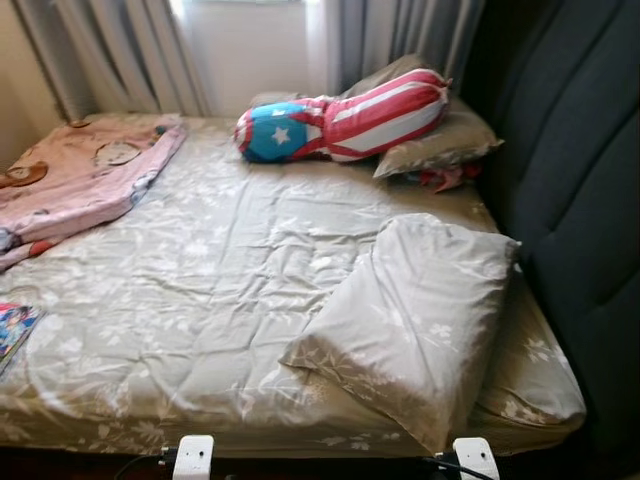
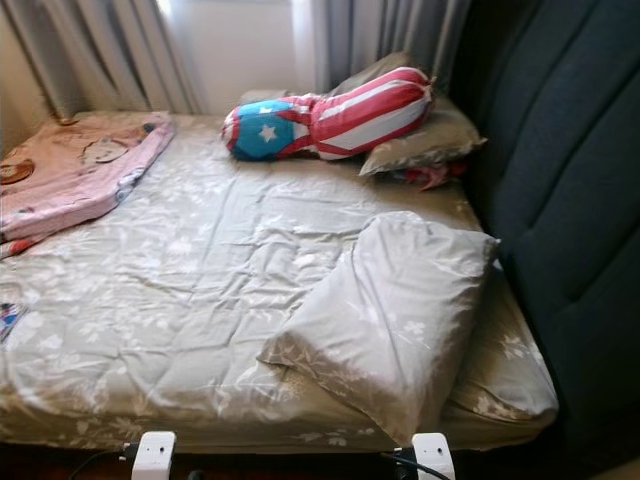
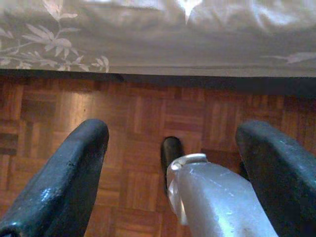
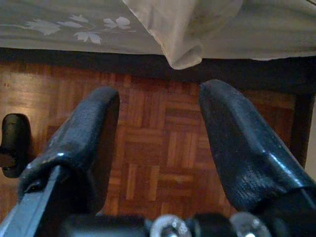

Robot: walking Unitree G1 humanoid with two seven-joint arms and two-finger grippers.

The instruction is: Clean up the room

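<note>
The robot stands at the side of the bed (image 1: 230, 290), apparently sizing up what to tidy first. Both arms hang low over the wood floor (image 3: 138, 148): the left gripper (image 3: 173, 143) and right gripper (image 4: 158, 118) are spread wide and hold nothing. A grey pillow (image 1: 420, 310) lies askew at lower right, overhanging the edge; a striped cushion (image 1: 340, 120) sits top centre, a pink blanket (image 1: 80, 170) upper left. Next likely calls for raising an arm to that pillow. No containers are in sight.

Pillow (image 1: 415, 320) on bed (image 1: 200, 300) front-right, blanket (image 1: 75, 175) back-left, bolster (image 1: 345, 118) behind.
</note>
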